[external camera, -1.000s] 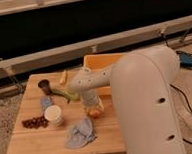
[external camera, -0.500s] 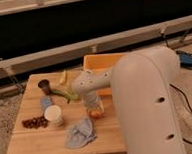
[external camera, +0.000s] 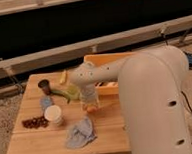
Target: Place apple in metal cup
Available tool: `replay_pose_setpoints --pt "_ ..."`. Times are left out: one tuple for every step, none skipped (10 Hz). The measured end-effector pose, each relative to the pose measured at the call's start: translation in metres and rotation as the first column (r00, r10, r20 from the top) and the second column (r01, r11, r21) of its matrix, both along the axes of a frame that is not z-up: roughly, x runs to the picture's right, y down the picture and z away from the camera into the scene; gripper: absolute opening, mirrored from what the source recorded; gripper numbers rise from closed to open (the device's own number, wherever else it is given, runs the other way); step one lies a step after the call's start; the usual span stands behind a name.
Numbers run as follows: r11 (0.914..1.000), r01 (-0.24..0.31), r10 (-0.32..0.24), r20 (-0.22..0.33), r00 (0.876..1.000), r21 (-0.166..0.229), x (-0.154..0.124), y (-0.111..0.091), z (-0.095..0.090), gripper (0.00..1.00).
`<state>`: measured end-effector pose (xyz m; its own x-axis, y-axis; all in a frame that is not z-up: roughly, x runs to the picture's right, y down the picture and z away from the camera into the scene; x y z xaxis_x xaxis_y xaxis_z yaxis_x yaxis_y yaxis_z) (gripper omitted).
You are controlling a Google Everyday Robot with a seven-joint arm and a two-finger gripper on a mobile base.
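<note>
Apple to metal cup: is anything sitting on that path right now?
Yes. The gripper is at the apple; a green object lies between it and the metal cup, so the apple probably needs carrying over it.

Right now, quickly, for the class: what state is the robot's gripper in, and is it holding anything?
Gripper: closed, holding the apple; it is low over the table, right at the apple.

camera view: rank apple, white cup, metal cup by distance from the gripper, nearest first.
The gripper is down near the middle of the table.
1. Apple: right at the gripper's tip.
2. White cup: picture-left of it, toward the front.
3. Metal cup: farther picture-left, near the back corner.
</note>
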<state>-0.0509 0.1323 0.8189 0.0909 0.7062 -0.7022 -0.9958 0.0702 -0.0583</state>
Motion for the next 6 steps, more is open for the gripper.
replay_pose_setpoints --pt "0.9999 0.01 -0.009 0.046 0.999 -0.011 -0.012 -0.014 -0.002 0.0" --pt "0.9993 0.031 -0.029 0.096 0.995 -0.018 -0.026 -0.029 -0.006 0.0" --pt "0.9983 0.055 -0.051 0.144 0.988 -0.02 -0.042 -0.042 -0.009 0.0" --pt "0.997 0.077 -0.072 0.191 0.979 -0.015 -0.056 -0.056 -0.011 0.0" --pt "0.9956 0.093 -0.089 0.229 0.969 -0.007 -0.067 -0.067 -0.011 0.0" --pt "0.995 0.1 -0.099 0.26 0.961 0.008 -0.075 -0.077 -0.01 0.0"
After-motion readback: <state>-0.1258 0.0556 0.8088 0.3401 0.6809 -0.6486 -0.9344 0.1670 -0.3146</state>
